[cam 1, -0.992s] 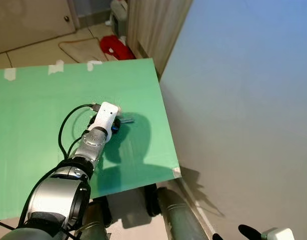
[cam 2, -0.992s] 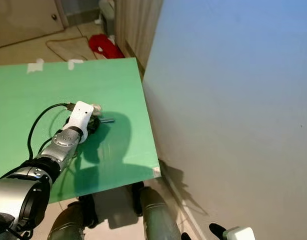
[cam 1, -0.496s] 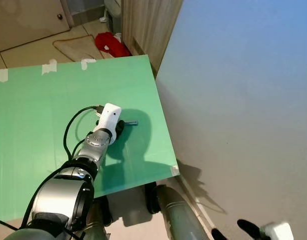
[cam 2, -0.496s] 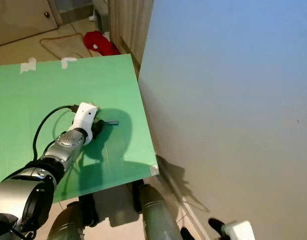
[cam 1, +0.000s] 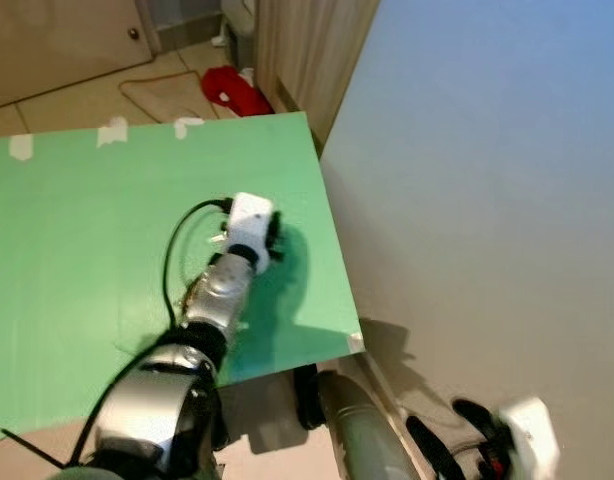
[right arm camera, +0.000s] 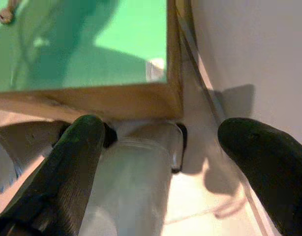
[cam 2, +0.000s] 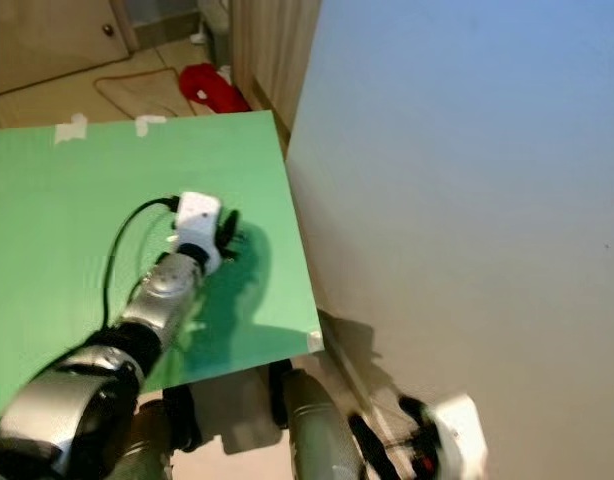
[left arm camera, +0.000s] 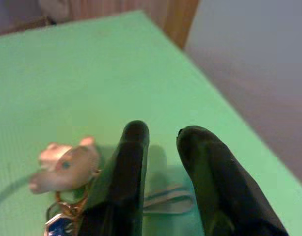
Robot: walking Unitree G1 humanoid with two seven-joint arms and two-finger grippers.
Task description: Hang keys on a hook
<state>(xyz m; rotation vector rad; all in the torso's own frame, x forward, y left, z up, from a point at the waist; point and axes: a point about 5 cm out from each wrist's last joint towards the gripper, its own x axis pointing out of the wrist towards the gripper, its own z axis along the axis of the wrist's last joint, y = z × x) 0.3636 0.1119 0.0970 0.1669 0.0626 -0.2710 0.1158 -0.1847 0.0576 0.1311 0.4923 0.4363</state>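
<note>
Picking up the keys is the step in hand, judging from the left gripper low over the green table. To do it well, I'd say the fingers need to straddle the ring or the strap loop squarely and close low, near the surface, so it doesn't slide out. Left jaws are parted by a narrow gap, with nothing between them that I can make out. The keys lie flat on the table: a pale animal charm, a gold ring with a blue tag, and a grey strap loop that runs just under the fingertips; contact can't be told. Right gripper hangs low by the wall, jaws wide apart, holding nothing, above the robot's leg. No hook can be made out.
</note>
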